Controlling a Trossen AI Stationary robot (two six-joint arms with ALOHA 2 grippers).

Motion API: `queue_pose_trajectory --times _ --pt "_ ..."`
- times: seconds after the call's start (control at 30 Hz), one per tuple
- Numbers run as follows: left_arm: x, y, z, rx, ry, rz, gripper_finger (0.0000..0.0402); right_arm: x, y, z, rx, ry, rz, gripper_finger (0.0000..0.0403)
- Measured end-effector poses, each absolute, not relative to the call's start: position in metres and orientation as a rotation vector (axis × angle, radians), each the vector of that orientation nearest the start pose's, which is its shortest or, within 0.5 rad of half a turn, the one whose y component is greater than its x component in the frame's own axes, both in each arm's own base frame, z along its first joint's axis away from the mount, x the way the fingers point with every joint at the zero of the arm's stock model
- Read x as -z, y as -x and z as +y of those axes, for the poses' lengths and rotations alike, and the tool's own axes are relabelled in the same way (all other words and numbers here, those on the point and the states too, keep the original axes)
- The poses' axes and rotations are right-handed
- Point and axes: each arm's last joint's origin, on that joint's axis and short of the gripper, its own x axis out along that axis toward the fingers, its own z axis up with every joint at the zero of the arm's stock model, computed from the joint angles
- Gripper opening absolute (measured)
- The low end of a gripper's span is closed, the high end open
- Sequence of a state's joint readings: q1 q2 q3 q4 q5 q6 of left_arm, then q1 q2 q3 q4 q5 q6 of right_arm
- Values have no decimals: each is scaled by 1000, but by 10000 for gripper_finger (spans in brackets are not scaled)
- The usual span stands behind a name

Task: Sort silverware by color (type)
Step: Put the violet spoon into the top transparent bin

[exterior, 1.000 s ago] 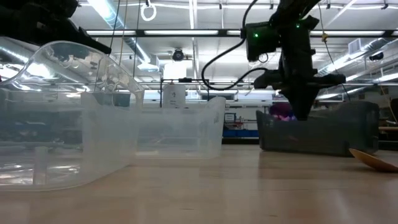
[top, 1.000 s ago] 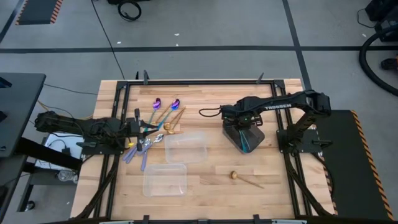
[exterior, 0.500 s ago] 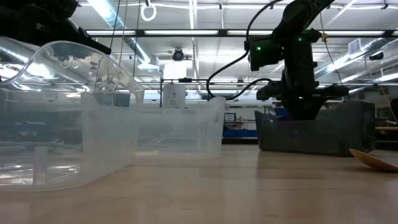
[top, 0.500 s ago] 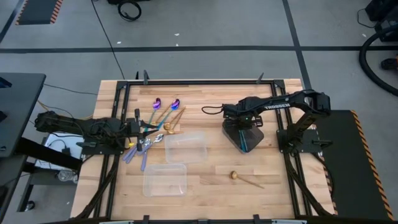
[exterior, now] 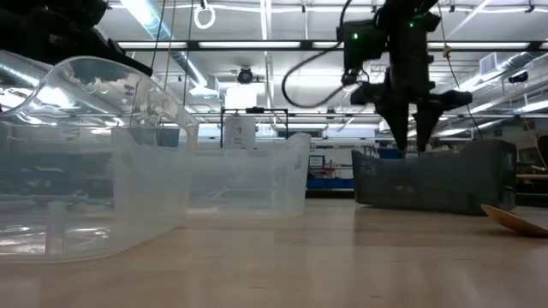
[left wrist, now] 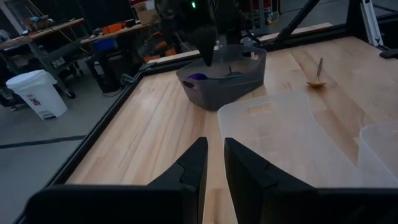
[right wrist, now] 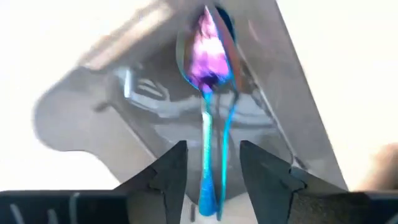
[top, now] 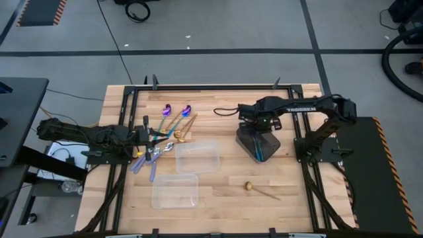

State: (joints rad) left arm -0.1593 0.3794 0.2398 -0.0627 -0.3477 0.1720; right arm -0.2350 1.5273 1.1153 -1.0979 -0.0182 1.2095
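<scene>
The right gripper (exterior: 409, 141) hung with fingers parted, empty, above the dark grey tray (top: 258, 145). Iridescent spoons (right wrist: 209, 118) lay inside it. At nine o'clock, the left gripper (left wrist: 212, 163) held nothing, its fingers nearly together.

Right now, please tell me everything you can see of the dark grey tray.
The dark grey tray is a small open bin of translucent smoky plastic with rounded corners. It stands upright on the wooden table, right of the clear trays. Iridescent purple-blue spoons lie inside, bowls toward one end. The right gripper hangs open just above it, touching nothing.
</scene>
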Motion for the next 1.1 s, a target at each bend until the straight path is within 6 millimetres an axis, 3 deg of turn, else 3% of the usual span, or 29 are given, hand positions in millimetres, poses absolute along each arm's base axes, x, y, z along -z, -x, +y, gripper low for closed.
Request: queue_pose_trajectory --times 0.27,0.43,0.63,0.77,0.9,1.1 --pt "-206 -118 -9 -169 -225 229 62 -255 -260 -53 918 -905 1055 156" --pt "-206 -119 -9 -169 -223 228 62 -261 -268 -46 801 -888 997 156" --pt "-206 -119 -9 -178 -147 221 62 -268 -285 -24 681 -682 853 156" --pt "-206 -118 -9 -193 -2 208 62 -276 -300 -1 613 -514 701 155" --pt "-205 -118 -9 -210 146 202 62 -270 -318 24 537 -396 626 155" --pt "-198 -116 -9 -233 235 269 62 -245 -346 54 415 -257 596 155"
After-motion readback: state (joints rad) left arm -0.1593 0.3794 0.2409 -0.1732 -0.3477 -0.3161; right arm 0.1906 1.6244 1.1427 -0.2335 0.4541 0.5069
